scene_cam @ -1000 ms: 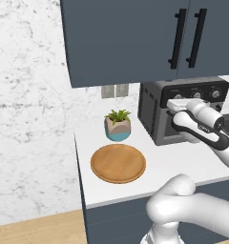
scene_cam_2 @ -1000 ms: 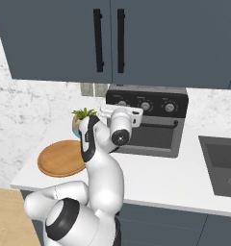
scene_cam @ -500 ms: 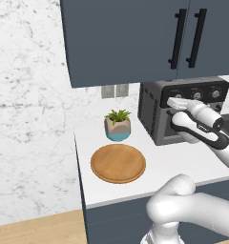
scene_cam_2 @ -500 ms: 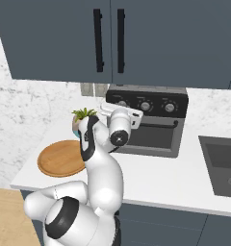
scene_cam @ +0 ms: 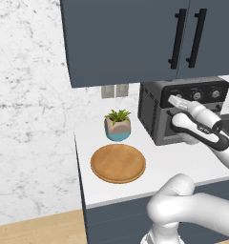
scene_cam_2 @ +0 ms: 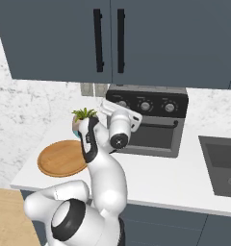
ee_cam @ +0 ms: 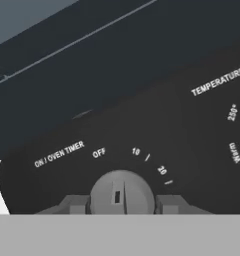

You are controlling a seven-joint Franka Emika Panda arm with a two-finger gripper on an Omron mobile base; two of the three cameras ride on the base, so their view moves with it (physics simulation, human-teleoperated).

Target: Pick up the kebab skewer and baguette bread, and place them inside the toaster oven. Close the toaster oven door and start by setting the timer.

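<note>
Gripping timer knob (ee_cam: pixel 122 194), hand (ee_cam: pixel 122 202) narrow; white counter (scene_cam: pixel 169 164), dark cabinets (scene_cam: pixel 135 43) above.

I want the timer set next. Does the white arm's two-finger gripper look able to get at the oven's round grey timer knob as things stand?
Probably yes. The gripper is already at the round grey timer knob, one dark finger on either side, on the dark grey toaster oven. Nothing stands between them; whether the fingers actually press the knob is unclear.

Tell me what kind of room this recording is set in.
A rendered kitchen, most likely a home one: a dark grey toaster oven with knobs on a white counter, dark blue-grey wall cabinets above, and a dark sink set into the counter.
</note>
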